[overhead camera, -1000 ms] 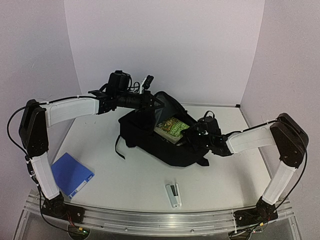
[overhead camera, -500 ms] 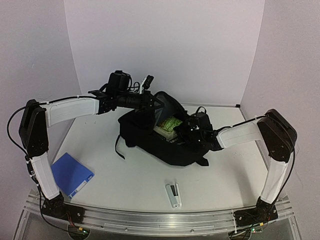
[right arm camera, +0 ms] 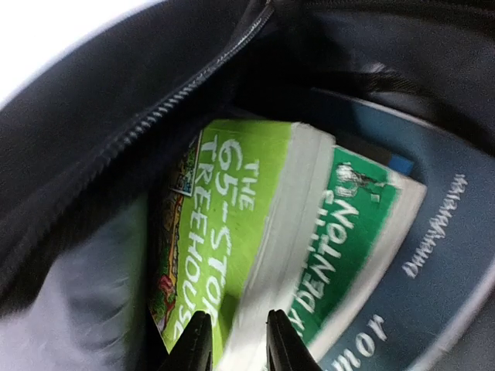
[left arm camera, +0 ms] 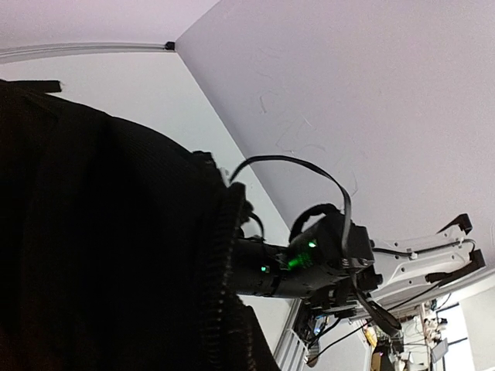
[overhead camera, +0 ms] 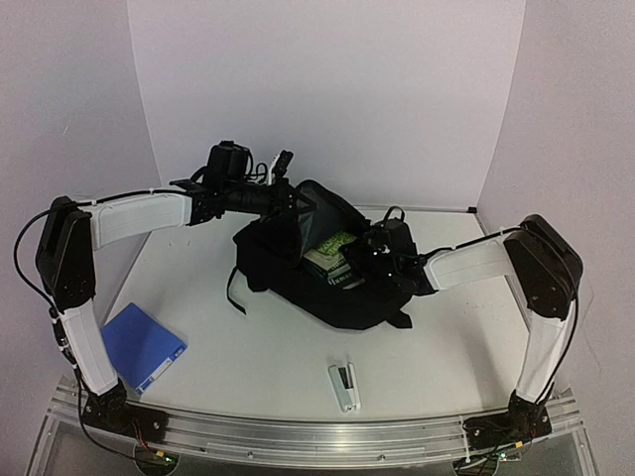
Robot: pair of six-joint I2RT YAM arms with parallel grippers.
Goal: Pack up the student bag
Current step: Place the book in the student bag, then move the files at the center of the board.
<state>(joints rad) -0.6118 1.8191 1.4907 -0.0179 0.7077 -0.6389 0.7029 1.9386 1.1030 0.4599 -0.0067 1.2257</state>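
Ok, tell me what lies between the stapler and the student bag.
Only bare table lies between stapler and student bag, seen in the top external view.

White table (overhead camera: 248,347) between pale lilac walls (overhead camera: 327,89)

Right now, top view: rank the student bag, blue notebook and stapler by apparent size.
1. student bag, by far the largest.
2. blue notebook.
3. white stapler, the smallest.
The notebook and stapler lie nearer the camera than the bag, but the gaps are wide enough that the order holds.
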